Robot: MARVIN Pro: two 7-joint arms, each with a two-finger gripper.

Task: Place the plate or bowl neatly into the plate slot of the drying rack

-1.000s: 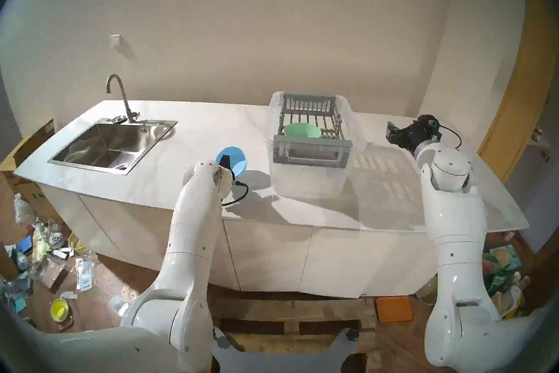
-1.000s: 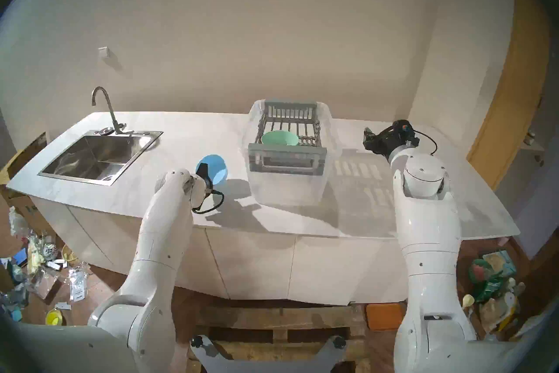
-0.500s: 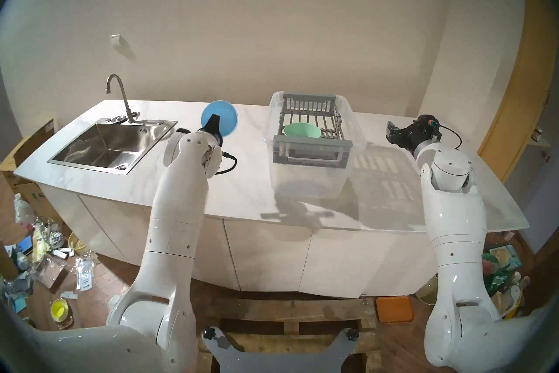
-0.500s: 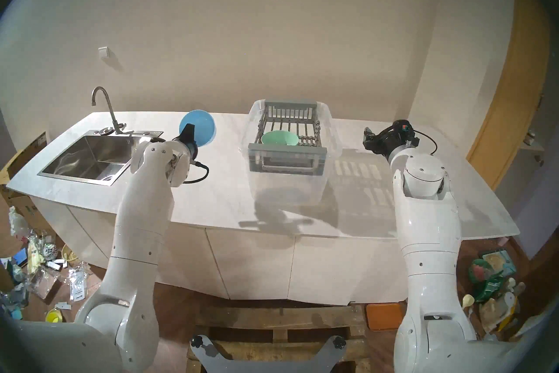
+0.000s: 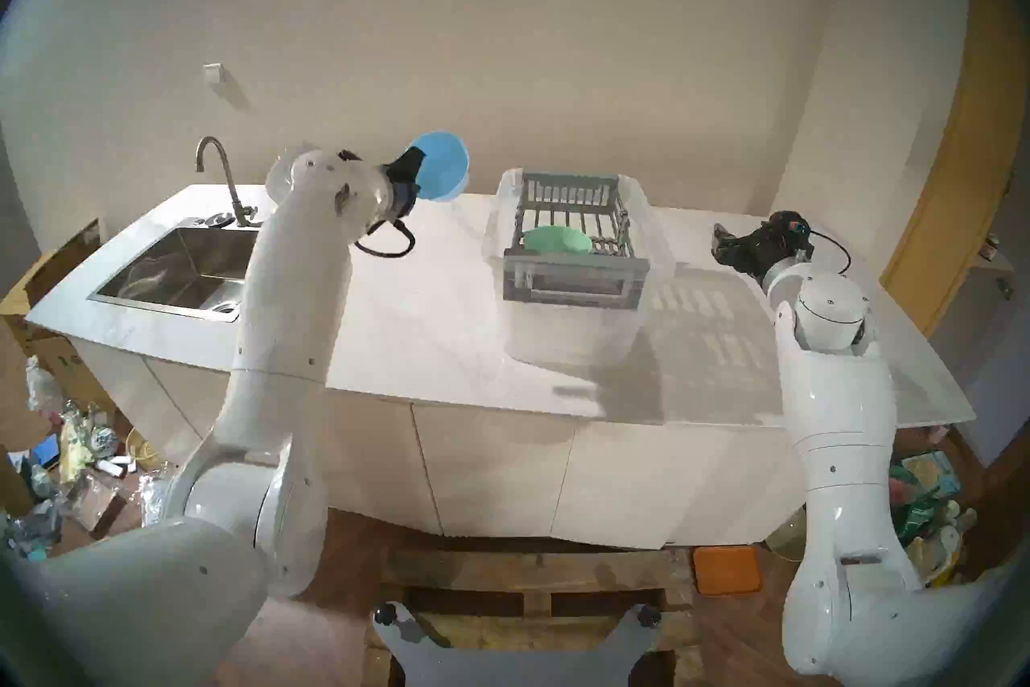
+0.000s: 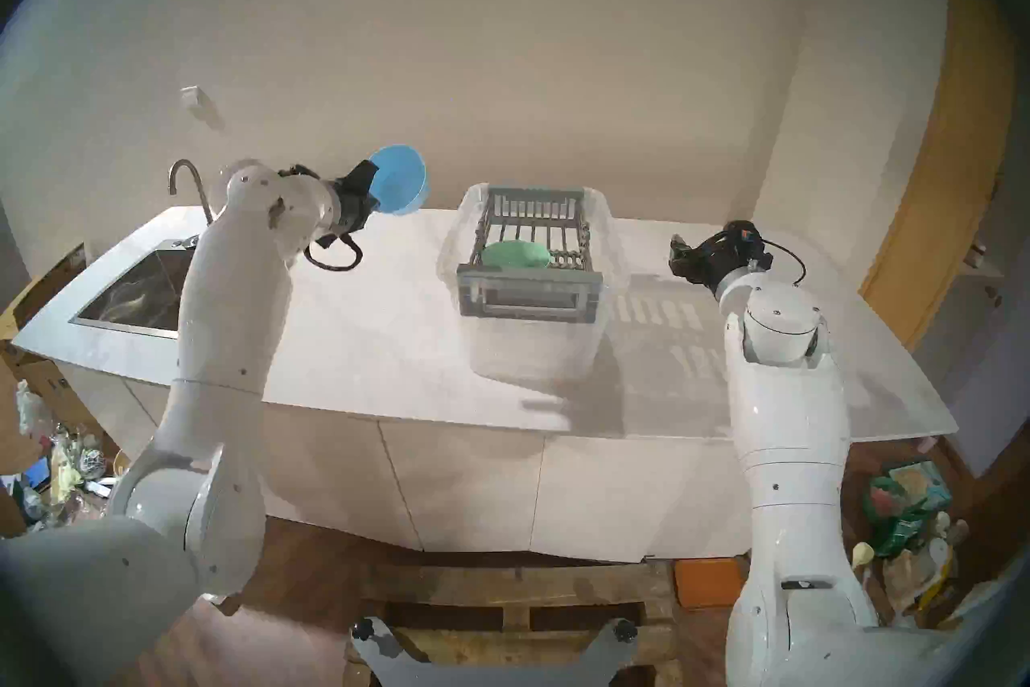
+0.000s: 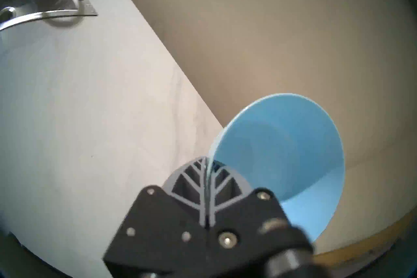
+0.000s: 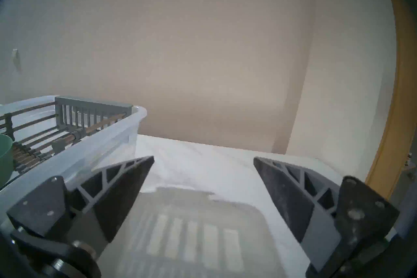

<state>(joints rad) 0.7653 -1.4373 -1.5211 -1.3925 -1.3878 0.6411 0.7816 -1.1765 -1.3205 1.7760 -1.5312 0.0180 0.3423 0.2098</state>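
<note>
Left gripper (image 5: 415,165) pinches rim of blue bowl (image 5: 443,164), held in air at 10 o'clock from drying rack (image 5: 574,234). Green bowl (image 5: 557,241) sits in rack, inside clear tub (image 5: 652,245). Right gripper (image 8: 203,162) spread wide, empty, at 3 o'clock of rack.

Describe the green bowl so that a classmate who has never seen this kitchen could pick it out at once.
Find the white counter, then the clear plastic tub standing on it to the right of the sink. A grey drying rack sits in the tub, and the green bowl lies at its near end. The only other bowl is blue, held in the air by the left gripper.
</note>
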